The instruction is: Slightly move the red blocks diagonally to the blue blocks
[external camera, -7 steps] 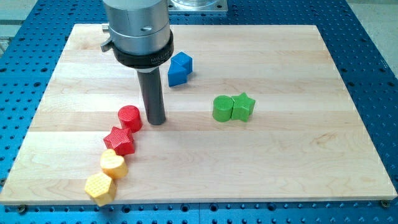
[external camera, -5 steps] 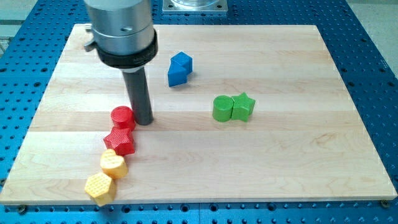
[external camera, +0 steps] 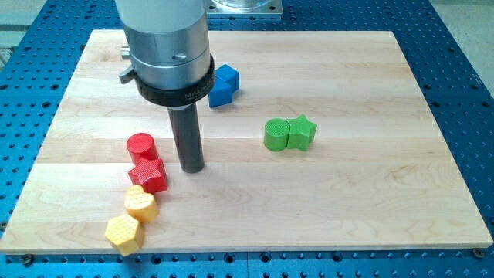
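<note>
The red cylinder [external camera: 140, 146] had slid left, and my tip [external camera: 191, 167] had pulled back, standing just right of the red star [external camera: 148, 174], apart; no hand existed.

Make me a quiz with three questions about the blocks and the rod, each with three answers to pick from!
1. Where is my tip?
A. at the view's right of the red star
B. on the green blocks
C. below the yellow blocks

2. How many yellow blocks are there?
A. one
B. two
C. four

3. Do the green cylinder and green star touch?
A. yes, side by side
B. no, far apart
C. one is stacked on the other

Answers: 1 A, a small gap of board separates tip and star. 2 B, a yellow heart and a yellow hexagon. 3 A, no board shows between them.
</note>
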`<state>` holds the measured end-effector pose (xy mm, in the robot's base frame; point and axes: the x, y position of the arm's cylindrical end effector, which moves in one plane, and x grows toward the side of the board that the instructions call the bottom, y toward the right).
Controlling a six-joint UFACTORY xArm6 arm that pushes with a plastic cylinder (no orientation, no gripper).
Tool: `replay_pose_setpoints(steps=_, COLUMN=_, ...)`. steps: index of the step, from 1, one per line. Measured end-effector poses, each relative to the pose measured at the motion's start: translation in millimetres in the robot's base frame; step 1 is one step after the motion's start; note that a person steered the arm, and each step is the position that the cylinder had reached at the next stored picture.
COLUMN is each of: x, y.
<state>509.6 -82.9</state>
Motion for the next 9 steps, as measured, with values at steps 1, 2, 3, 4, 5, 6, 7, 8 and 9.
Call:
replay_pose_setpoints(steps=1, x=8, y=-20)
replay_pose_setpoints(steps=2, x=9, y=-18)
replay_pose_setpoints(steps=3, x=10, y=-8)
replay_pose_setpoints(steps=4, x=10, y=-22)
replay_pose_setpoints(steps=5, x=10, y=-26)
replay_pose_setpoints(steps=6, x=10, y=-9)
replay_pose_setpoints(steps=7, x=33, y=30)
replay_pose_setpoints(steps=8, x=59, y=39)
replay_pose_setpoints(steps=9, x=71, y=28)
